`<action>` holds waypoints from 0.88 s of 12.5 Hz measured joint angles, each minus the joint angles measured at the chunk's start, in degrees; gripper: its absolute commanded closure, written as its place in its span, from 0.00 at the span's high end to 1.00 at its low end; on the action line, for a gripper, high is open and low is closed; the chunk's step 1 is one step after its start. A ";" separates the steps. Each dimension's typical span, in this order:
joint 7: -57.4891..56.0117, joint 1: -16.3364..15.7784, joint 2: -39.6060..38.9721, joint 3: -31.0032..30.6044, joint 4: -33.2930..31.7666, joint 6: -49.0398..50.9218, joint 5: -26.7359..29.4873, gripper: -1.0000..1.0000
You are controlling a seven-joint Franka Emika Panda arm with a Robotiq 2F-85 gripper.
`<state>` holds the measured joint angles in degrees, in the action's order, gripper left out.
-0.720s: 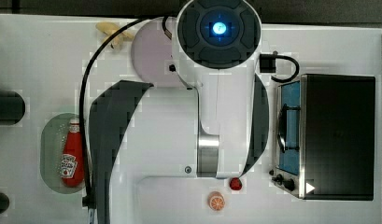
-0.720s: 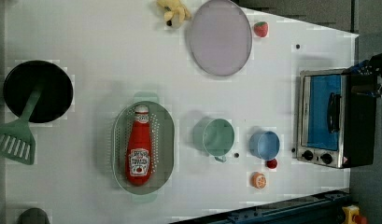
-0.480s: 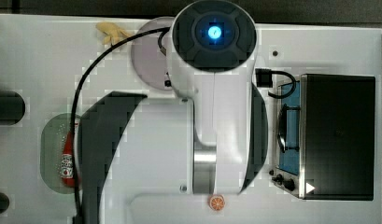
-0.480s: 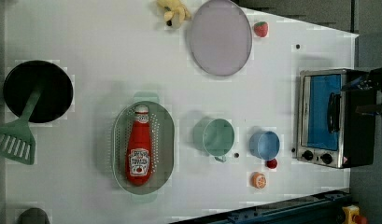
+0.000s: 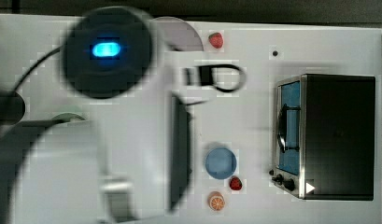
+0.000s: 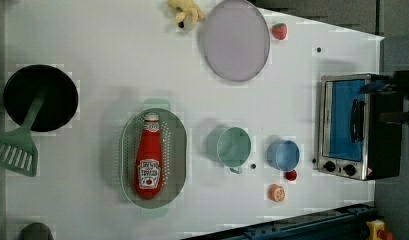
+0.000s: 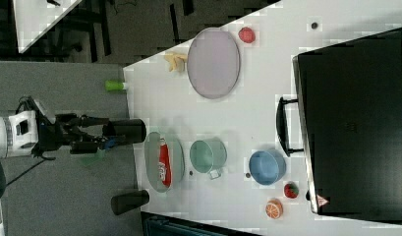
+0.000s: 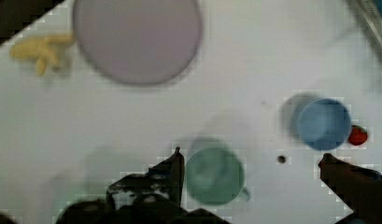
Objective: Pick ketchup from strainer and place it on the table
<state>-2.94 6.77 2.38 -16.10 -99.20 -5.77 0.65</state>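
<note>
In the left view the white tabletop [image 6: 102,60] carries the pale green strainer [image 6: 127,160], with the ketchup [image 6: 148,157] lying inside it beside the green mug [image 6: 233,146]. The top view has the arm [image 5: 109,51] covering that spot. The wrist view shows the gripper [image 8: 249,158] above the mug, its fingers spread wide and holding nothing.

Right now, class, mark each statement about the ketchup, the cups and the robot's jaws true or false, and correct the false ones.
1. The ketchup lies inside the strainer. True.
2. The gripper has its jaws closed on the ketchup. False: the jaws stand open and hold nothing.
3. In the left view, the green mug stands between the strainer and the blue cup. True.
4. The lilac plate carries a strawberry. False: the strawberry sits beside it on the table.
</note>
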 measured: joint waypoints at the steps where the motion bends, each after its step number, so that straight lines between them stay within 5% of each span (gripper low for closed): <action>1: 0.00 -0.25 -0.63 -2.98 0.00 -0.44 0.26 1.00; 7: 0.00 -5.27 -9.08 -22.40 -1.62 -2.91 0.46 1.00; 11: 2.08 -8.87 -12.94 -28.44 -7.89 -13.06 -0.08 1.00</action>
<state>-0.85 -2.09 -10.56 -44.54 -107.09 -18.83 0.57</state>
